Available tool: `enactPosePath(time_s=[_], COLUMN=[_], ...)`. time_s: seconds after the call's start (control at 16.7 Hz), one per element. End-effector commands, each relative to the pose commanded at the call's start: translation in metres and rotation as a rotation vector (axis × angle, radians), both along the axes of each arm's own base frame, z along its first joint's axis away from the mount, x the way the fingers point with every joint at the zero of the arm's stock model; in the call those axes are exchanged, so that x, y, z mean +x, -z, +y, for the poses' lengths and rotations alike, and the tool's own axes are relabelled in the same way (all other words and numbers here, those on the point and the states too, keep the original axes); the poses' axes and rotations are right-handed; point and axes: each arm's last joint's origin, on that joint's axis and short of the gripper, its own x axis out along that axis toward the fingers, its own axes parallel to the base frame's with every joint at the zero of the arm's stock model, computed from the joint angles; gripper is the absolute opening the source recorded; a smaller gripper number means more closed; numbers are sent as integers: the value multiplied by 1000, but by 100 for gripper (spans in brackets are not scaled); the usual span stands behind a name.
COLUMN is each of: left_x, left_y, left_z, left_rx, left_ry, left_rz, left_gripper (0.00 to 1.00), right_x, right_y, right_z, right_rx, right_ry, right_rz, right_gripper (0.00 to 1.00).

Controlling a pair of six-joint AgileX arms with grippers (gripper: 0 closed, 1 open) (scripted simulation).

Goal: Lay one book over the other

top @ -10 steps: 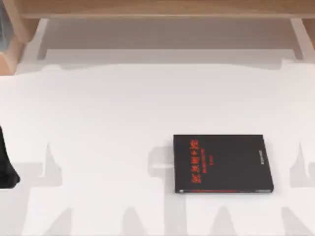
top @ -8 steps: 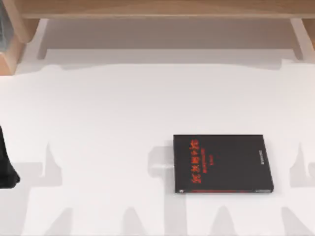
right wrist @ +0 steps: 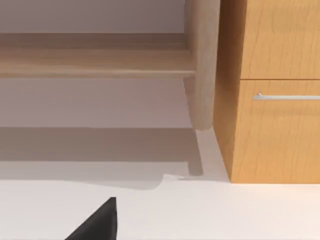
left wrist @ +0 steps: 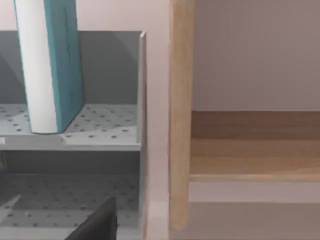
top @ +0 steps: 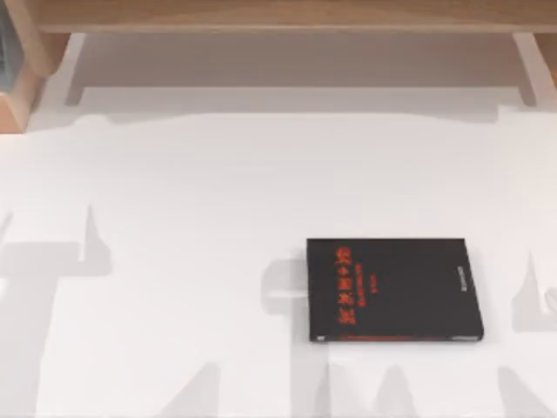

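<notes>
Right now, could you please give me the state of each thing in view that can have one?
Black book: flat on the table, cover up, nothing on it.
Teal-blue book: upright in the grey perforated rack, untouched.
Drawer: closed.

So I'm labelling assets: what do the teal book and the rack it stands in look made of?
The teal book looks like a matte, plain cover over white paper page edges. The rack reads as grey painted sheet metal, judging by its thin walls and rows of small perforations, though plastic can't be ruled out.
</notes>
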Motion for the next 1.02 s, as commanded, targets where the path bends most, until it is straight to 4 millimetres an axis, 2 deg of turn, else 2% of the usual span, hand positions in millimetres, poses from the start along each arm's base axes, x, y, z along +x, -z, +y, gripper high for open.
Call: enactPosePath(time_s=[0.12, 0.24, 0.42, 0.54, 0.72, 0.84, 1.02], left_x=[25, 61, 129, 177, 240, 271, 300], left_y=[-29, -52, -67, -63, -41, -23, -5], left_z=[7, 19, 45, 67, 103, 125, 153], left_rx=[-1, -5, -16, -24, -35, -37, -30], left_ry=[2, 2, 3, 4, 6, 6, 8], left_rz=[6, 26, 71, 97, 122, 125, 106], left_gripper=[100, 100, 100, 100, 100, 100, 100], right_x=[0, 0, 0, 0, 0, 0, 0], right_y=[0, 0, 0, 0, 0, 0, 0], right_z=[0, 0, 0, 0, 0, 0, 0], right_rx=[0, 0, 0, 0, 0, 0, 0], right_ry=[0, 0, 0, 0, 0, 0, 0], right_rz=[0, 0, 0, 0, 0, 0, 0], right_gripper=[100, 100, 100, 100, 100, 100, 100])
